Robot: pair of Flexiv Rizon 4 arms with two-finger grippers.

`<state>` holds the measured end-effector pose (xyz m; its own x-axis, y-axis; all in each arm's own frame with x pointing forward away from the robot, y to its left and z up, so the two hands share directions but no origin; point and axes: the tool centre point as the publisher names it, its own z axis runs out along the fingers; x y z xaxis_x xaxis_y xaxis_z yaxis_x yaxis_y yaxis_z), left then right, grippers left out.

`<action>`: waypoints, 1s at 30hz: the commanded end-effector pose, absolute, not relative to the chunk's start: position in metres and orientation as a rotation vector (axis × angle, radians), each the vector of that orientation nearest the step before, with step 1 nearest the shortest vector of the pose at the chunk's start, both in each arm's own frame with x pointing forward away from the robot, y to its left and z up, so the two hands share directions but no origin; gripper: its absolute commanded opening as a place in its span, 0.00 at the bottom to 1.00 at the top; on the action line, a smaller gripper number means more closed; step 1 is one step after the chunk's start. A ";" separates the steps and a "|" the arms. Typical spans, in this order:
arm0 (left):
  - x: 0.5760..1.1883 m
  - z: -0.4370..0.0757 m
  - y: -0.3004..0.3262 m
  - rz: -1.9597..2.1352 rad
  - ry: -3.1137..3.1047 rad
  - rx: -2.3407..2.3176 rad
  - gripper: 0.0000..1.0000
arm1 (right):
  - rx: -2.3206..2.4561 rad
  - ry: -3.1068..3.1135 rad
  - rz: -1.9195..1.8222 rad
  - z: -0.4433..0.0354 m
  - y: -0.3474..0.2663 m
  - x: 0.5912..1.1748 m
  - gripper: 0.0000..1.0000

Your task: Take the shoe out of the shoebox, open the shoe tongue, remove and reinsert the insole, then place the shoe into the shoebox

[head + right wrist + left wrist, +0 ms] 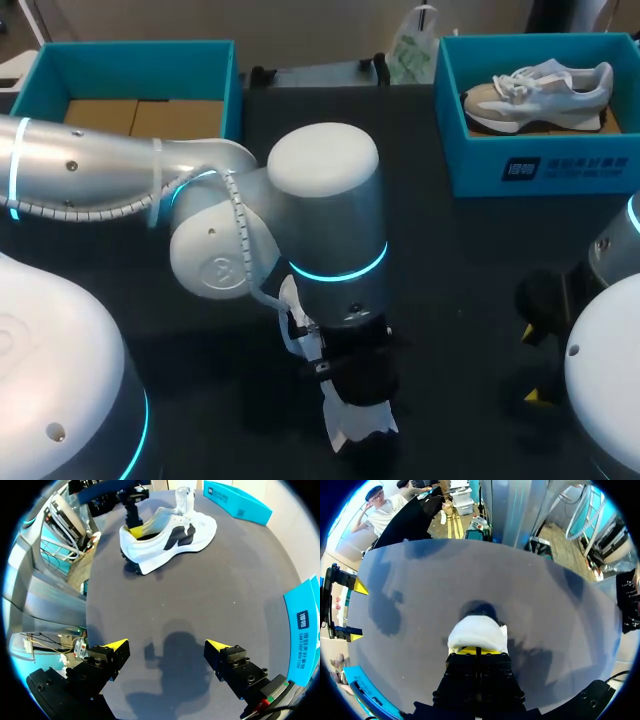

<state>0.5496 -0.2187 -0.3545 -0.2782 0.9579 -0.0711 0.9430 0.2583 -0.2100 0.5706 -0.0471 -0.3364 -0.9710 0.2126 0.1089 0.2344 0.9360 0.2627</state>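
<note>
Item: a white low-top sneaker with a dark side patch (165, 537) – it stood upright on its sole on the dark table (450, 260).
At the sneaker's heel: the left gripper (476, 651), fingers clamped on the heel rim, one yellow tip inside the opening.
Well apart from the sneaker, off its dark-patched side: the right gripper (166, 646), fingers spread wide, grasping nothing.
Well beyond the sneaker, towards the right arm's side: a teal cardboard shoebox with a printed front (545, 170) – in it lay a second sneaker, grey and white, laced (540, 95).
Well beyond the sneaker, towards the left arm's side: an open teal box with a brown cardboard floor (130, 60).
</note>
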 end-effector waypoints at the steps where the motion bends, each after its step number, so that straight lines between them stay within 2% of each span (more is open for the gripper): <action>1: 0.542 -0.364 -0.224 0.334 -2.420 -1.824 0.00 | -0.348 -3.016 -0.426 -0.335 -0.048 0.568 1.00; 12: 0.539 -0.412 -0.221 0.373 -2.458 -1.715 0.00 | -0.348 -3.016 -0.426 -0.335 -0.048 0.568 1.00; 17: 0.548 -0.423 -0.217 0.267 -2.472 -1.777 0.00 | -0.348 -3.016 -0.426 -0.335 -0.048 0.568 1.00; 30: 0.572 -0.384 -0.207 0.219 -2.505 -1.890 0.00 | -0.348 -3.016 -0.426 -0.335 -0.048 0.568 1.00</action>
<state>0.5705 -0.2193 -0.3966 -0.2814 0.9570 -0.0700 0.9565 0.2739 -0.1003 0.5705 -0.0472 -0.3365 -0.9710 0.2130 0.1089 0.2348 0.9358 0.2628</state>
